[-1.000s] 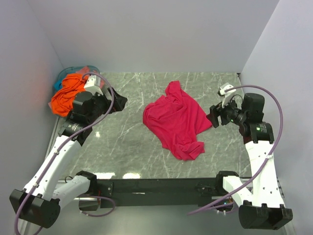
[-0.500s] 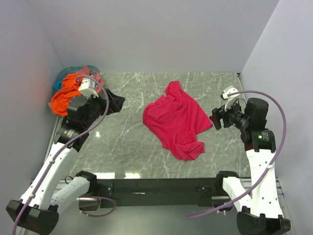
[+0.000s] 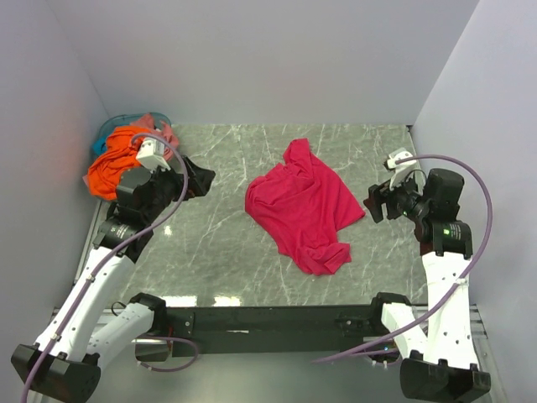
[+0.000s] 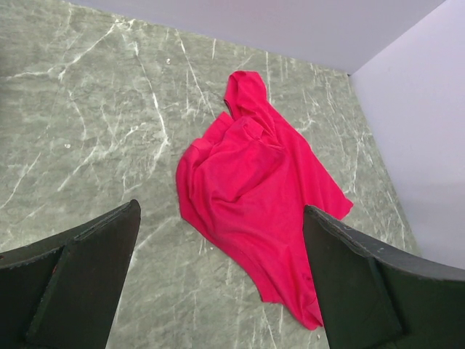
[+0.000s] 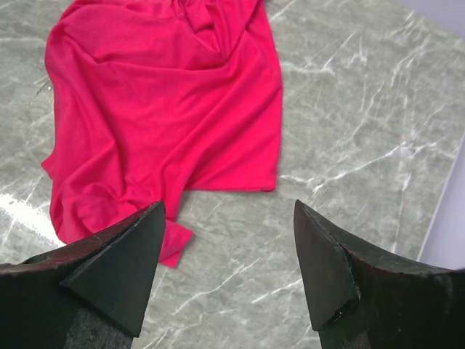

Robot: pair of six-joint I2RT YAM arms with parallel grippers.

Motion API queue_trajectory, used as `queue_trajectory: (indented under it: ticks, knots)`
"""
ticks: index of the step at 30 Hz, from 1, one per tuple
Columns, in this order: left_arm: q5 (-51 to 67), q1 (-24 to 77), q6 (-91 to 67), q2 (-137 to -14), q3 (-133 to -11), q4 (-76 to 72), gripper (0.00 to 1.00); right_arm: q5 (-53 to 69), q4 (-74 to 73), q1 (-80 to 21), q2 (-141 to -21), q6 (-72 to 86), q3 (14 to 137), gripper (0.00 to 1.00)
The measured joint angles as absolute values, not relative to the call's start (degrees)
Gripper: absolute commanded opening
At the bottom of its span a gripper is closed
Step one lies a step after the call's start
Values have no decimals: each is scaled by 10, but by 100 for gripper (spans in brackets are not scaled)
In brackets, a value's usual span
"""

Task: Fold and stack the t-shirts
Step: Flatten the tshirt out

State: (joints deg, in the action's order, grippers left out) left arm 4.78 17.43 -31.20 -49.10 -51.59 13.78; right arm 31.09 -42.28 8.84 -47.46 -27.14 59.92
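The crimson-pink t-shirt (image 3: 304,206) lies crumpled in the middle of the marble table; it also shows in the left wrist view (image 4: 254,182) and the right wrist view (image 5: 160,109). The bright orange t-shirt (image 3: 113,164) hangs over the teal basket (image 3: 111,128) at the far left, with a bit of the salmon-pink t-shirt (image 3: 155,122) behind it. My left gripper (image 3: 200,176) is open and empty, left of the crimson shirt. My right gripper (image 3: 369,204) is open and empty, just right of that shirt's edge.
Grey walls close in the table on the left, back and right. The black rail with both arm bases runs along the near edge (image 3: 268,319). Bare marble (image 3: 210,243) lies between the left arm and the crimson shirt.
The left arm has barely moved. The right arm has pulled slightly back to the right. The shirts have not moved.
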Motion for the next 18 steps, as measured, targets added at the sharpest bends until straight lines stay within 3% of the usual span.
queue_trajectory:
  ticks: [18]
  knots:
    - [92,174,-314,-478,-492,107,99,403,-425,184,-477,-287,525,78]
